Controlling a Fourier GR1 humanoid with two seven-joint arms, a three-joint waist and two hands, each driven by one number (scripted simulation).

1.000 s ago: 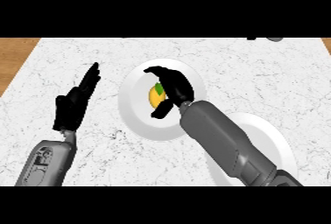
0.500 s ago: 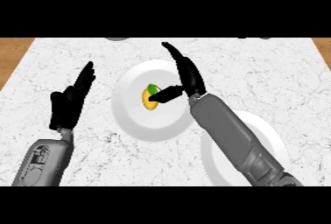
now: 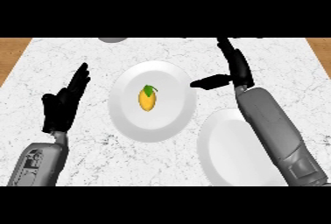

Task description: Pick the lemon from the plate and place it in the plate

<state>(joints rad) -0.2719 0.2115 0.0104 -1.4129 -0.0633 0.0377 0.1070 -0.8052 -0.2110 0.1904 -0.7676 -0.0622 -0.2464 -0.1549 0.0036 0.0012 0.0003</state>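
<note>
Right hand [image 3: 235, 70] open, empty, lemon [image 3: 148, 98] on plate [image 3: 128, 119]

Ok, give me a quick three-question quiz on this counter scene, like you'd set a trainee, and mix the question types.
1. True or false: the lemon lies on the plate in the middle of the counter.
2. Multiple choice: the right robot hand is A) curled round the lemon, B) open, beside that plate's right rim, C) curled into a fist, holding nothing.
3. Fill the gap: the second plate, at lower right, is partly hidden by the robot's right ____.

Key: 1 true; 2 B; 3 forearm.
</note>
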